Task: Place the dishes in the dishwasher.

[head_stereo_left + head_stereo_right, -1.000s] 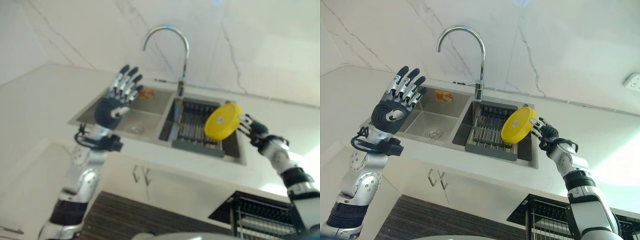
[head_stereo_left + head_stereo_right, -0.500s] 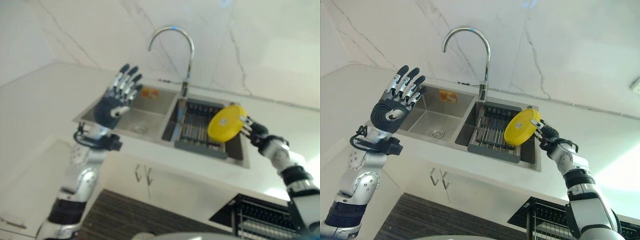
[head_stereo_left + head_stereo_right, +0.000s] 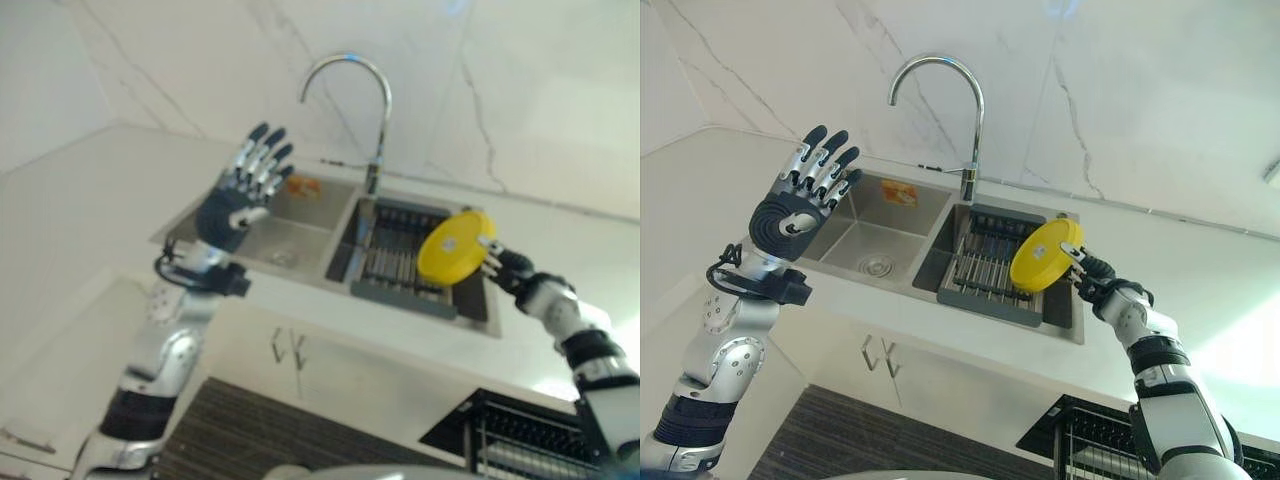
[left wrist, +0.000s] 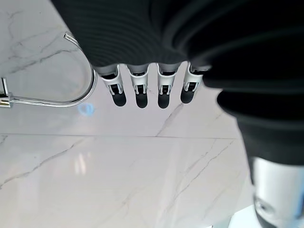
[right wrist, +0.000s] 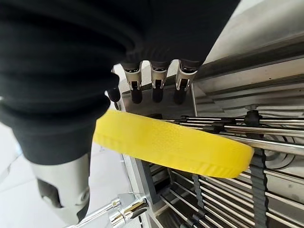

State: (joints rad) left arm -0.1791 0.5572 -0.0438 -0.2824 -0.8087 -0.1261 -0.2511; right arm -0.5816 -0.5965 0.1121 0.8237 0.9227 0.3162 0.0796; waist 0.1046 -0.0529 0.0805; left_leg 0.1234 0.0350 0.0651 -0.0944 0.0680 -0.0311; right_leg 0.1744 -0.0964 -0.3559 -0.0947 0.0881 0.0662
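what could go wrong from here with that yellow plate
The right hand pinches the yellow plate only at its rim, tilted over the sink rack; it could slip and drop. The dishwasher rack sits low on the robot's right, so the swing there could knock the plate against the counter edge.

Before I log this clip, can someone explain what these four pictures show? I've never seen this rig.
This is a humanoid robot with two silver arms. The two wide pictures come from cameras on its head; the two close ones sit on its wrists, looking along each hand. Ahead is a pale counter with a double steel sink and a curved faucet; the right basin holds a dark dish rack. The right hand grips a yellow plate by its rim, tilted above that rack. The left hand is raised, fingers straight, holding nothing. A dishwasher rack shows at lower right.
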